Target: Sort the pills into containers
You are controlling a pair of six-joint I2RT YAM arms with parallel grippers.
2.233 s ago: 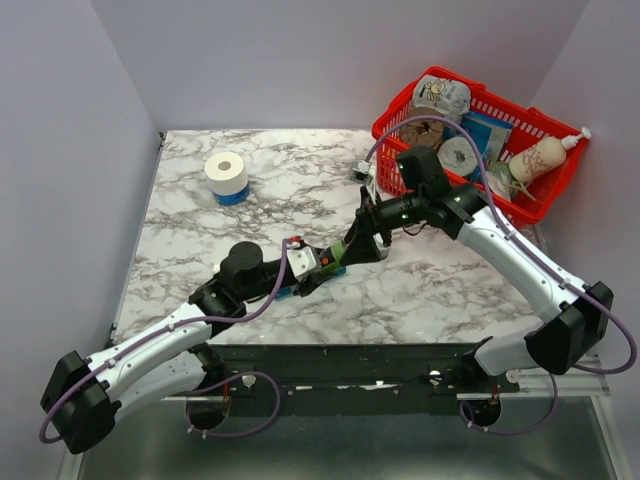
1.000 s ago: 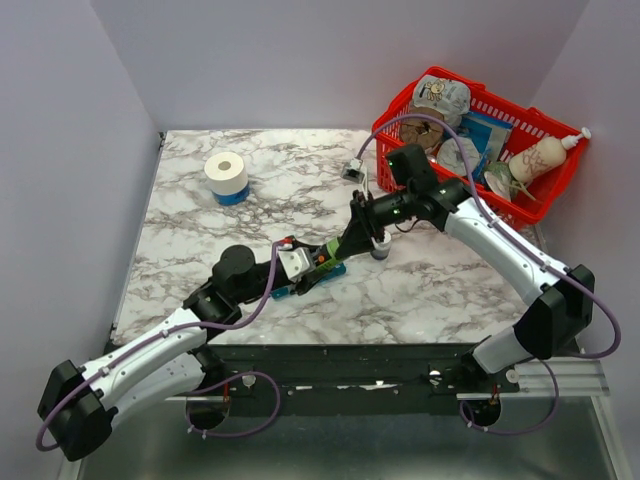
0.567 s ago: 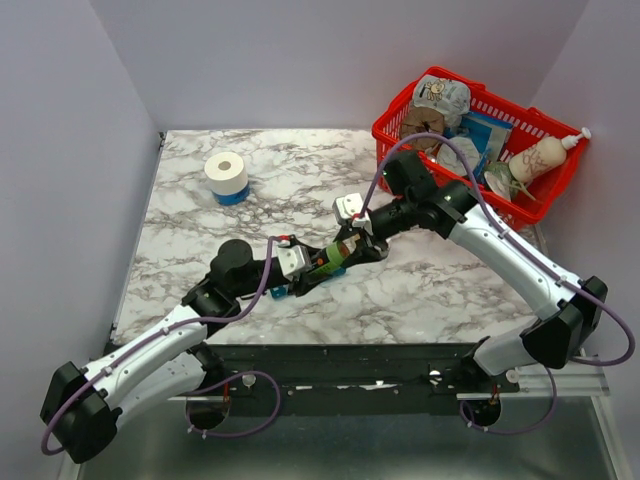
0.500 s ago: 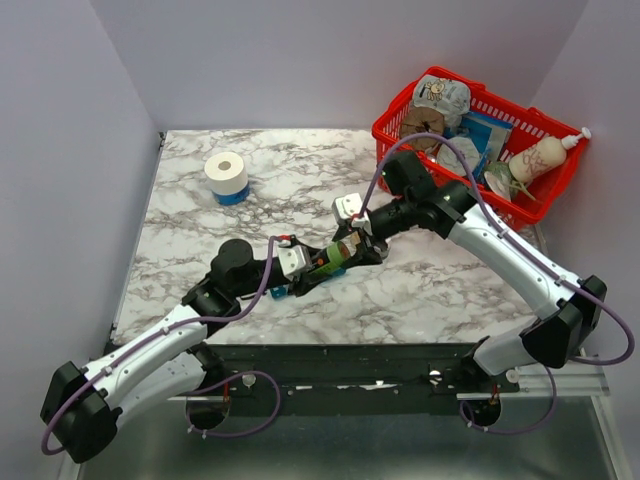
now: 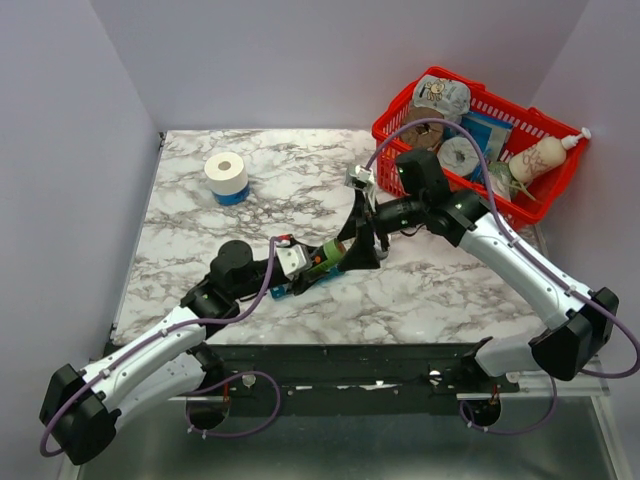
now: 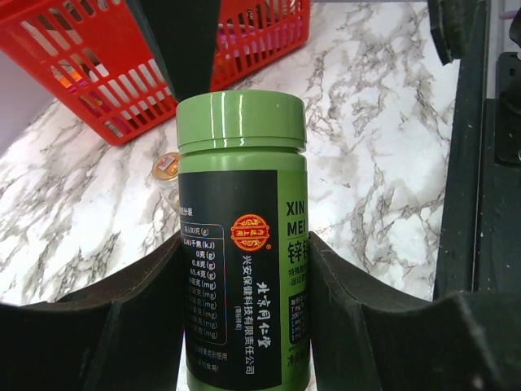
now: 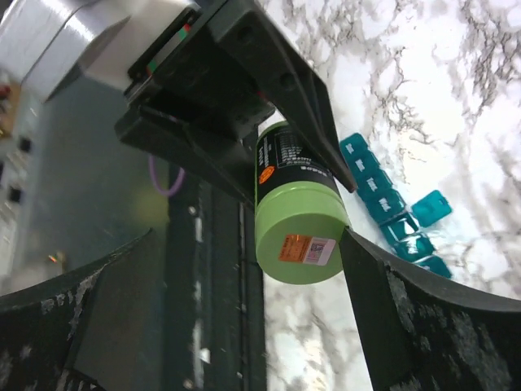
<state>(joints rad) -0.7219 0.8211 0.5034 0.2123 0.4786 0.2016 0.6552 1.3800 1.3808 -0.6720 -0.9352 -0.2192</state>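
Lying below left gripper [image 6: 242, 259] | pill organiser [image 7: 384, 202] | green bottle [image 7: 298, 218] clamped above

The containers [image 7: 381, 199] are one long, narrow teal-blue pill organiser, a single row of small square compartments lying flat on the marble table [image 7: 423, 73]. One lid partway along the row is flipped out to the side. The other compartments seem closed in the right wrist view.

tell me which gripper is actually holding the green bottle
The left gripper: its fingers clamp the green bottle's body, while the right gripper stands open around the cap.
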